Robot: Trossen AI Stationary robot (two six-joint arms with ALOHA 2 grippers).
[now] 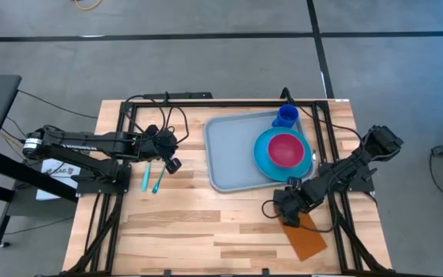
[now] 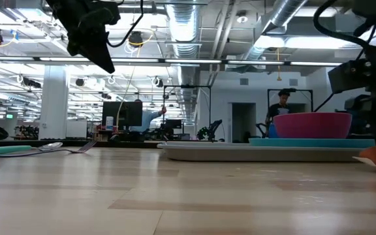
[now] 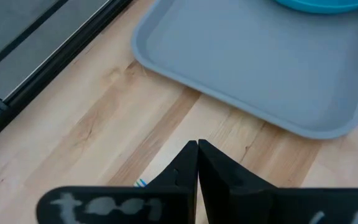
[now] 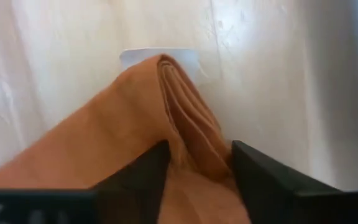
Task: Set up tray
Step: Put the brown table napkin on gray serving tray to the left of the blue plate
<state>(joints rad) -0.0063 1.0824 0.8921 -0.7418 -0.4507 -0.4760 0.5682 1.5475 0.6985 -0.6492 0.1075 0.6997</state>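
Observation:
The light grey-blue tray (image 1: pixel 233 158) lies flat on the wooden table and carries a round light-blue plate (image 1: pixel 264 154) with a pink bowl (image 1: pixel 286 148) and a blue cup (image 1: pixel 285 117). The brown-orange napkin (image 1: pixel 309 238) lies on the table near the tray's right near corner. My right gripper (image 1: pixel 289 211) is closing on the napkin's far end. My left gripper (image 1: pixel 172 164) is shut and empty, above the table left of the tray (image 3: pixel 247 68). Two teal cutlery pieces (image 1: pixel 151 178) lie beside it. My right gripper closes around a raised, bunched fold of the napkin (image 4: pixel 188 134) with its two fingers (image 4: pixel 143 168), several layers showing. The fingers point almost straight down onto the napkin's far end. The rest of the napkin (image 1: pixel 311 242) stretches toward the near edge on the table.
Black frame rails run along the table's left (image 1: pixel 110 185), right (image 1: pixel 337 215) and far sides. Bare wood lies between the cutlery and the napkin. A small white patch (image 4: pixel 160 57) shows on the table beyond the napkin. People stand in the room behind (image 2: pixel 281 104).

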